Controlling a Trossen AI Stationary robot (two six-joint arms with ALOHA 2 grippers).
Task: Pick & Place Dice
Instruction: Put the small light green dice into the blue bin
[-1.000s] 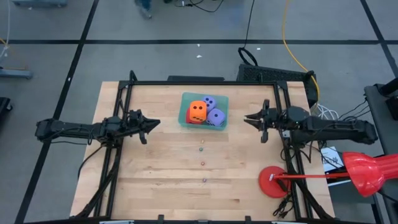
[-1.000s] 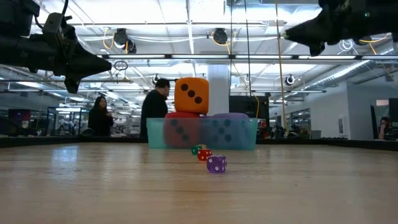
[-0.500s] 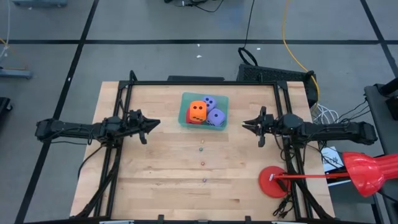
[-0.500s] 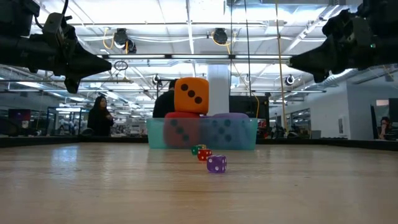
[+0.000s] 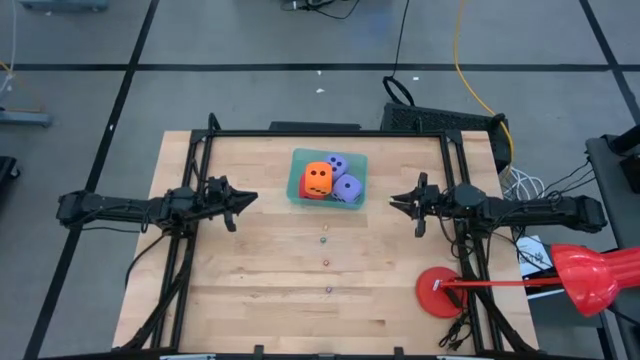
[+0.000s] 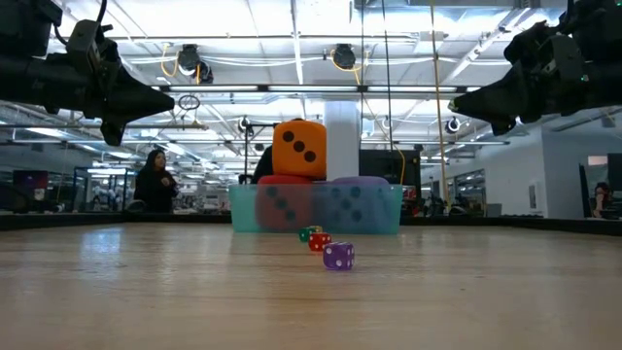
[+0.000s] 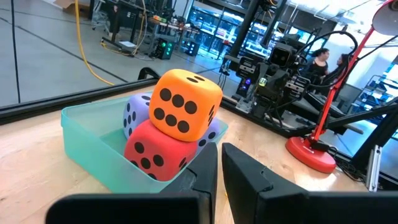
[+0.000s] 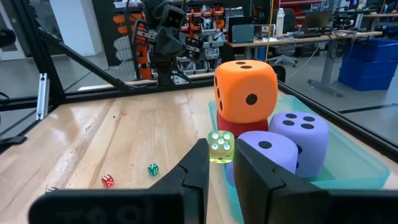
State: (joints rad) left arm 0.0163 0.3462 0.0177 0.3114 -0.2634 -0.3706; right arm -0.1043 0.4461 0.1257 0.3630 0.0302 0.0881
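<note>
Left arm: the left gripper (image 5: 240,203) hangs above the table's left side, pointing toward the bin, exactly where it was a second ago; its jaws are together with only a hairline slit, nothing between them.
Bin: a teal tray (image 5: 297,189) sits at the table's far middle, unmoved.
Big dice: all four lie in the tray. The orange die (image 5: 318,179) rides on top of the red die (image 7: 155,149), and the two purple-blue dice (image 5: 342,176) sit beside them toward the right arm. None has shifted.
Small dice on the wood: four tiny ones in a row in front of the tray, yellowish, green (image 6: 305,233), red (image 6: 319,242) and purple (image 6: 338,256), as before.
Right arm: the right gripper (image 5: 400,201) has moved since a second ago, coming down a little; over the last half second it has barely changed.
Right jaws: clamped on a tiny yellow-green die (image 8: 221,147), held up in the air just short of the tray.
Right edge: a red round base (image 5: 440,292) stays at the near right corner.
</note>
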